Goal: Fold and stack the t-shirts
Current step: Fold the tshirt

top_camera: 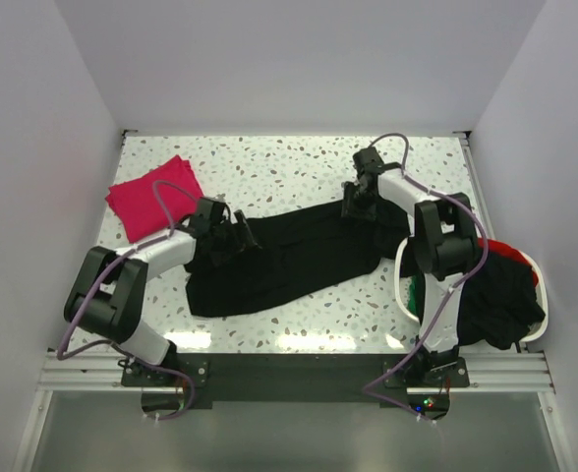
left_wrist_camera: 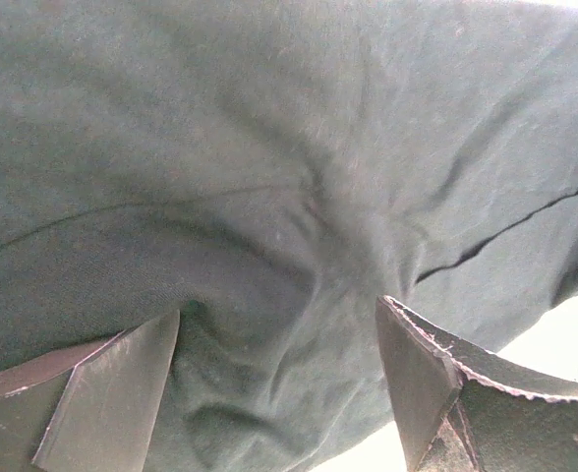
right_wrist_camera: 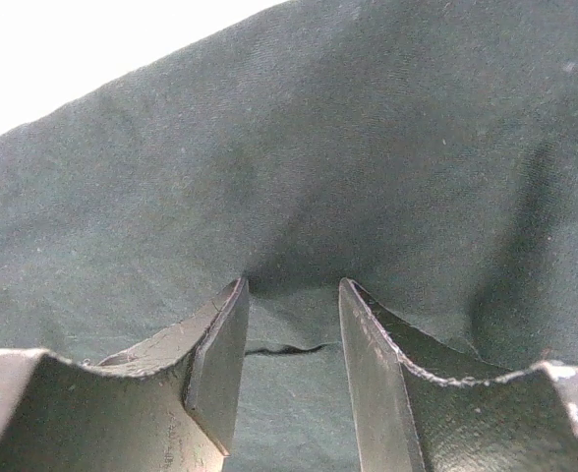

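A large black t-shirt (top_camera: 289, 258) lies spread across the middle of the table. My left gripper (top_camera: 232, 236) is down on its left part. In the left wrist view the left gripper (left_wrist_camera: 279, 315) is open wide, with wrinkled black cloth (left_wrist_camera: 269, 177) between the jaws. My right gripper (top_camera: 356, 202) is at the shirt's far right end. In the right wrist view the right gripper (right_wrist_camera: 294, 285) stands narrowly open, with black cloth (right_wrist_camera: 368, 147) and a hem edge between the fingers. A magenta-pink folded shirt (top_camera: 154, 197) lies at the far left.
A white basket (top_camera: 403, 285) at the right holds black, red and green shirts (top_camera: 500, 295). White walls enclose the speckled table (top_camera: 269, 162) on the left, back and right.
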